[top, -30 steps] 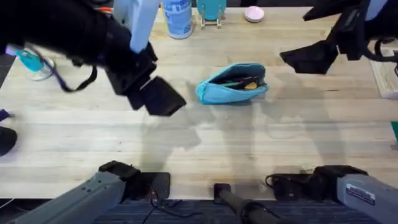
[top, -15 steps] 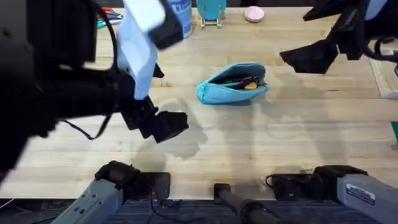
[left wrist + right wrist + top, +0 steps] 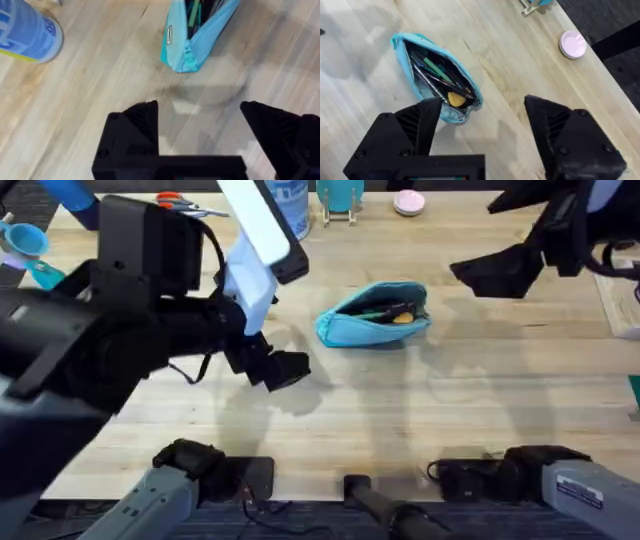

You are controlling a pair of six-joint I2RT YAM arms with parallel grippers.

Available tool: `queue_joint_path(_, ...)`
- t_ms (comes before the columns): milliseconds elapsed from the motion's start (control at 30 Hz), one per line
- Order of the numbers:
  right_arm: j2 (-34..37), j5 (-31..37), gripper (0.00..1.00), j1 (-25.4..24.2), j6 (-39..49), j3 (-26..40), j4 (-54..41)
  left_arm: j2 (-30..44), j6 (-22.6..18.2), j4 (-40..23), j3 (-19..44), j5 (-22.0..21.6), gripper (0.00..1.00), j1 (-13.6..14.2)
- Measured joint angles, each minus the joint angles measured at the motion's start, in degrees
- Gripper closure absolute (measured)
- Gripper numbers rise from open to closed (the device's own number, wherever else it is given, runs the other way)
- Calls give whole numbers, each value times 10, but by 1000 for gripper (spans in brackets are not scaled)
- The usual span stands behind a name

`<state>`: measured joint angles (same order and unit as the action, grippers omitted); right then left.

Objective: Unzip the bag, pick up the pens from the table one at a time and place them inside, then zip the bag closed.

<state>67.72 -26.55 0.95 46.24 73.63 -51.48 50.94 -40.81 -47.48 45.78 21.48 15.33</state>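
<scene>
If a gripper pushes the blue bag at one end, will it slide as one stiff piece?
Probably not: the bag looks like soft fabric and gapes open, so it may buckle. The contents could shift. It lies flat, so rolling seems unlikely.

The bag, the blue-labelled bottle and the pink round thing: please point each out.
bag (image 3: 372, 325), overhead view, on its blue fabric side.
bottle (image 3: 25, 31), left wrist view, on its label.
pink round thing (image 3: 572, 43), right wrist view, on its top.

Unzipped bag (image 3: 374, 313), pens (image 3: 437, 80) seemingly inside.
</scene>
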Motion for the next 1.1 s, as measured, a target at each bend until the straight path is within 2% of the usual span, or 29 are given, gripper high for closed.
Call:
queue_joint_path(167, 0, 0, 4, 0, 0, 0, 0, 52, -60, -1, 0, 61, 7, -62)
queue_joint_path(433, 0, 0, 3, 0, 0, 0, 0, 82, -179, -35, 0, 201, 7, -205)
queue_joint_path(600, 0, 0, 3, 0, 0, 0, 0, 82, -235, -49, 0, 246, 7, -262)
queue_joint_path(700, 0, 0, 3, 0, 0, 0, 0, 82, -249, -59, 0, 257, 7, -283)
queue_joint_path(867, 0, 0, 3, 0, -15, 0, 1, 82, -263, -47, 0, 268, 6, -286)
queue_joint_path(1000, 0, 0, 4, 0, -82, 0, 5, 82, -263, -41, 0, 268, 7, -286)
queue_joint_path(1100, 0, 0, 4, 0, -162, 0, 4, 82, -264, -41, 0, 268, 7, -286)
